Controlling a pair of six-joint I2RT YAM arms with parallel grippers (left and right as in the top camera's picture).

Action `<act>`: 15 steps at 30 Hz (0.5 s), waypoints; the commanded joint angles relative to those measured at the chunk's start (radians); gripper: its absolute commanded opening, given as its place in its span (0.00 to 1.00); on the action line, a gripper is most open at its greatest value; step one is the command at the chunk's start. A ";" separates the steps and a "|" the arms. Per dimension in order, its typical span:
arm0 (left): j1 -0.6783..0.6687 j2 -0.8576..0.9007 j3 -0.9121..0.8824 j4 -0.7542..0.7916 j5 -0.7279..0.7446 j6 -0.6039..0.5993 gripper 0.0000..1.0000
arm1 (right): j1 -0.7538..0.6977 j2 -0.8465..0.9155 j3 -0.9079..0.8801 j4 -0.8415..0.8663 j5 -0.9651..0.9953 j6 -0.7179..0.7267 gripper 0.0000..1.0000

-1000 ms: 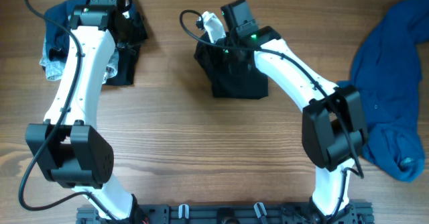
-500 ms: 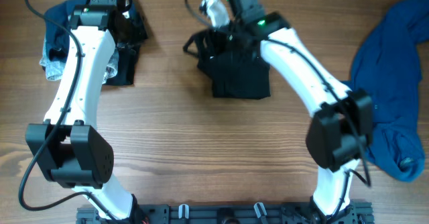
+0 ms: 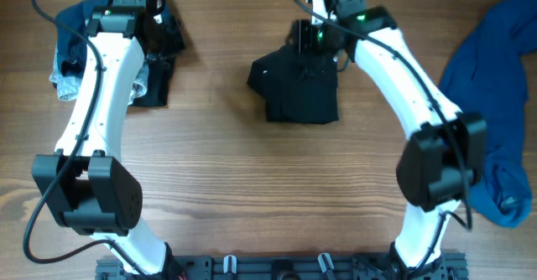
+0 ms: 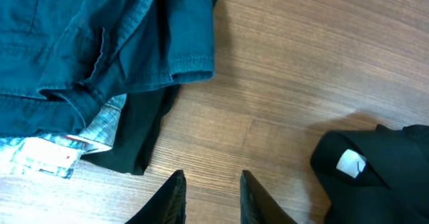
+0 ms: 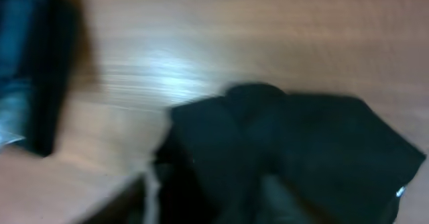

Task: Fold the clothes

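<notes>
Right tool [image 3: 310, 41] above folded black garment [image 3: 295, 91], blue shirt [image 3: 491, 87] well apart.

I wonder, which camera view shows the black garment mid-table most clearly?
The overhead view: most of the black garment shows, sharp. The left wrist view catches only one corner with a white tag; the right wrist view blurs it.

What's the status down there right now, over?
Left gripper open, empty, beside the stacked pile. Right gripper over black garment; grip unclear, view blurred. Blue garment crumpled, far right. Nothing blocking.
</notes>
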 commanded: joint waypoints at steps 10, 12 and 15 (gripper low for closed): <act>0.004 0.004 -0.005 -0.008 -0.014 0.016 0.27 | 0.033 0.098 -0.092 0.081 0.104 0.022 0.04; 0.004 0.004 -0.005 -0.008 -0.014 0.016 0.27 | 0.047 0.130 -0.092 0.085 0.098 0.000 0.04; 0.004 0.004 -0.005 -0.008 -0.014 0.016 0.27 | 0.076 0.190 -0.092 0.109 0.066 -0.115 0.04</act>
